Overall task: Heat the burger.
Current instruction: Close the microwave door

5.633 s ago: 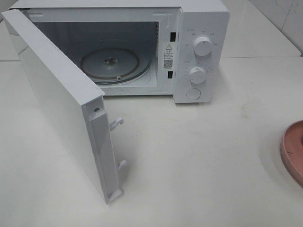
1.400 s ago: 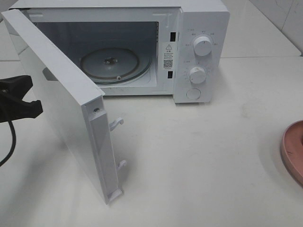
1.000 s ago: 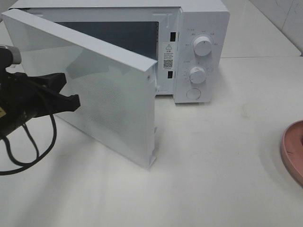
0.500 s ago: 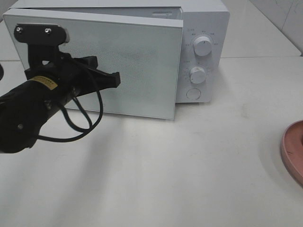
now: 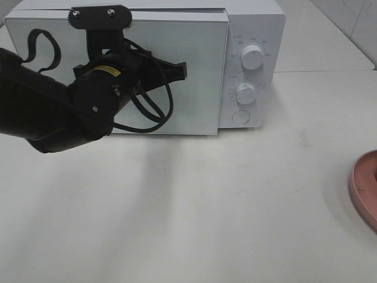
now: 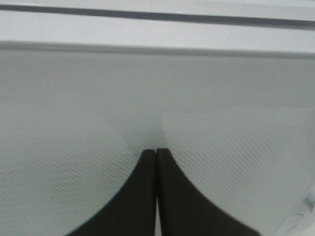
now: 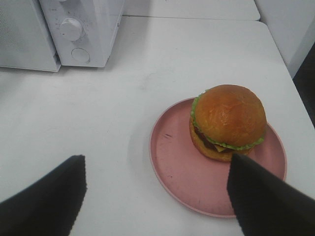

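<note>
The burger (image 7: 229, 120), a tan-brown bun with a green lettuce edge, sits on a pink plate (image 7: 172, 167) in the right wrist view. My right gripper (image 7: 155, 162) hovers open above them, one finger on each side, holding nothing. In the high view the burger is out of frame and only the plate's rim (image 5: 364, 188) shows at the right edge. My left gripper (image 5: 181, 69) is shut and empty, its tips (image 6: 156, 153) pressed against the white microwave door (image 5: 197, 100), which is nearly shut but still slightly ajar.
The white microwave (image 5: 253, 23) stands at the back of the white table, with two knobs (image 5: 253, 57) (image 5: 245, 93) and a round button (image 5: 240, 117) on its right panel. My black left arm and its cable (image 5: 65, 112) cross in front of the door.
The door has swung from wide open to almost shut, pushed by my shut left gripper, which moved right and toward the microwave. The plate has not moved.
</note>
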Tool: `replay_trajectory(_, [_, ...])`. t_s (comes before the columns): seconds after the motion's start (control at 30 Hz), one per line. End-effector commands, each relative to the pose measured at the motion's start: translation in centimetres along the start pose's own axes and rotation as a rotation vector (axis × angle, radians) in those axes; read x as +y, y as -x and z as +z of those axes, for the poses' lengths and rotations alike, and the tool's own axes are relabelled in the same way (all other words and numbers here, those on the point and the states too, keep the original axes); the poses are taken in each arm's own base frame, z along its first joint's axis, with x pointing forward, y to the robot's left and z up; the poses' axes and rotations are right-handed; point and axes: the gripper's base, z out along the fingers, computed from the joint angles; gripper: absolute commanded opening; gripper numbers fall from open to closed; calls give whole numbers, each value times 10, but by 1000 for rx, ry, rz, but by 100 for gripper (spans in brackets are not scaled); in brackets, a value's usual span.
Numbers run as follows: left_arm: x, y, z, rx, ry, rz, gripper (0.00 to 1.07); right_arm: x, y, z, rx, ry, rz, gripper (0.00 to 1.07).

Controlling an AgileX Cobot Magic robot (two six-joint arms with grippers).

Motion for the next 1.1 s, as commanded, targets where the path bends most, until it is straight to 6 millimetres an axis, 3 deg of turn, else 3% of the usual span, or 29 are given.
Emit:
replay_trajectory(0.03, [-6, 4, 9, -16, -3, 7, 0, -1, -1, -4, -43, -6, -11, 76])
replay_trajectory(0.27, [-15, 12, 28, -24, 18, -10, 0, -1, -1, -4, -43, -6, -11, 76])
replay_trajectory(0.6, [-3, 23, 45, -8, 37, -32, 0, -1, -1, -4, -43, -6, -11, 76])
replay_trajectory(0.87, [-27, 18, 31, 55, -53, 49, 0, -1, -1, -4, -43, -6, -11, 76])
replay_trajectory(0.93, [-38, 15, 19, 68, -87, 72, 0, -1, -1, -4, -43, -6, -11, 76])
replay_trajectory(1.1, [-45, 4, -4, 126, -123, 84, 0, -1, -1, -4, -43, -6, -11, 76])
